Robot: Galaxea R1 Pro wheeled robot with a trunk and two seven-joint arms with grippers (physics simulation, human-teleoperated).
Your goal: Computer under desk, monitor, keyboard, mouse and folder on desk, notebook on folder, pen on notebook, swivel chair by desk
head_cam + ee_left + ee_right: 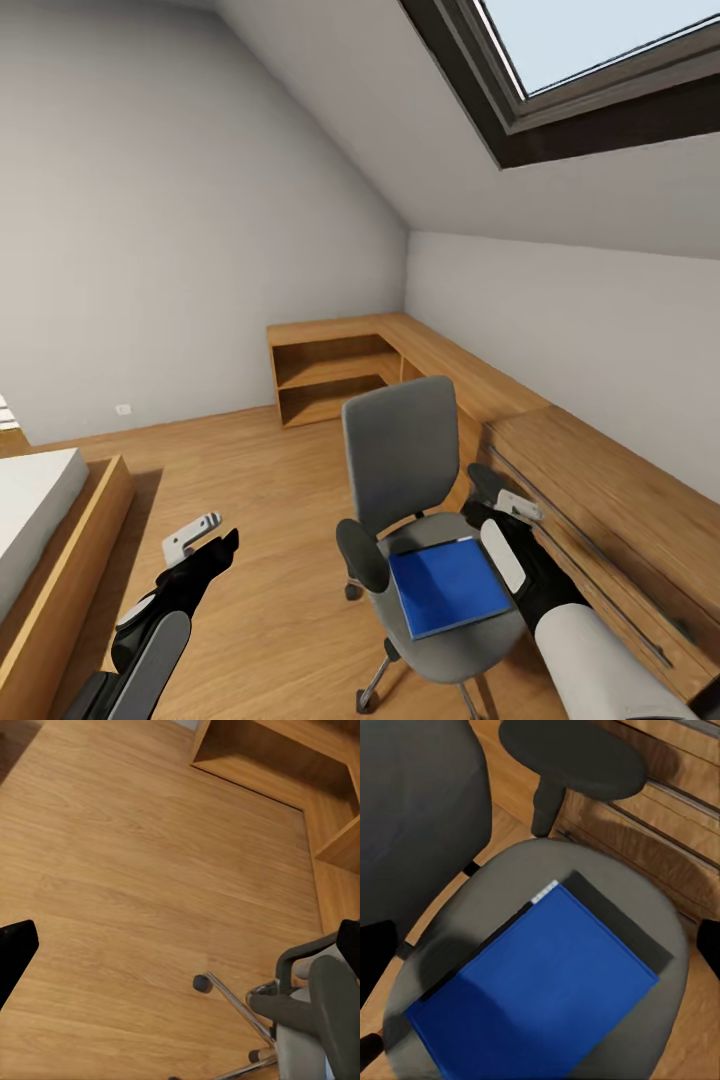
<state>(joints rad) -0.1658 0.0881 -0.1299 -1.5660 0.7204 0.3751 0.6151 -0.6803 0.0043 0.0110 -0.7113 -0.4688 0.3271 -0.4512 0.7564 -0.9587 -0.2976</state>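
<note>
Blue folder (449,585) lies flat mid-seat on the swivel chair (400,450). My right gripper (505,497) hovers over the seat's desk-side edge, jaws apart. I'd drop onto the folder's near edge and pinch there. Left gripper (205,537) idle, fingers spread.

Black hands, white-grey forearms, white wrist plates

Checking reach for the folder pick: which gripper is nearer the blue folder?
The right gripper, beside the swivel chair seat, just off the blue folder. The left gripper hangs over bare floor, well off the chair.
</note>
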